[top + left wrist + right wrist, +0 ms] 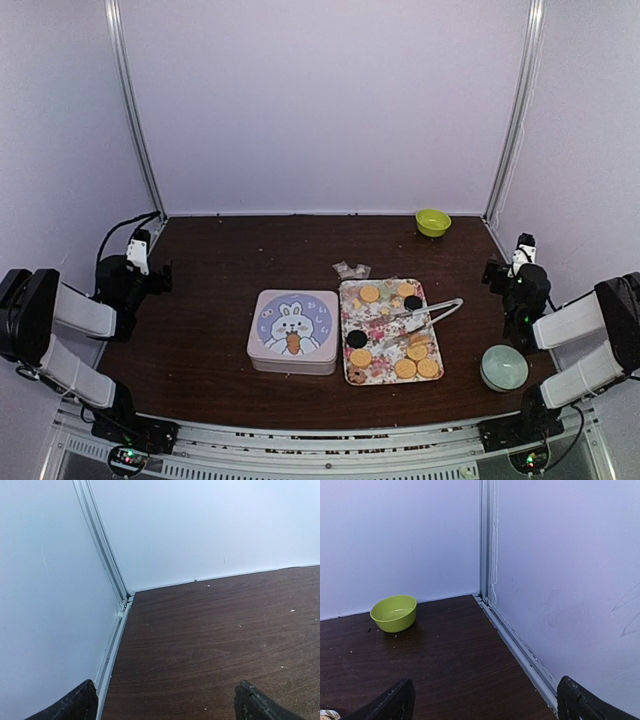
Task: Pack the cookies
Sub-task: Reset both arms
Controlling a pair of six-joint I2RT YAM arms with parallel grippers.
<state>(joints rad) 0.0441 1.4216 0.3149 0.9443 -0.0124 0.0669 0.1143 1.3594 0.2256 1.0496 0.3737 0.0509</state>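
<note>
Surroundings:
- Table (215,255): dark wood, crumbs scattered.
- Tin (293,331), bunny lid on, sits at ctr, just left of floral tray (343,312).
- Metal tongs (432,311) lie across tray's right half, handle end past its right rim.
- Crumpled wrapper (351,269) lies just behind tray.
- Green bowl (394,612) is in far right corner, upright.
- Pale round dish (503,367) is at near right, beside R arm.

Cookies (369,294): all on tray. Mostly golden-orange, two dark, some lying under/around the tongs.

Left gripper (165,706): released, fingers spread wide, nothing between them. Points at far left corner, well apart from tray; the tin lies between.

Right gripper (485,702): released, fingers wide apart, holding nothing. Points toward far right corner, cookies well to its left.
</note>
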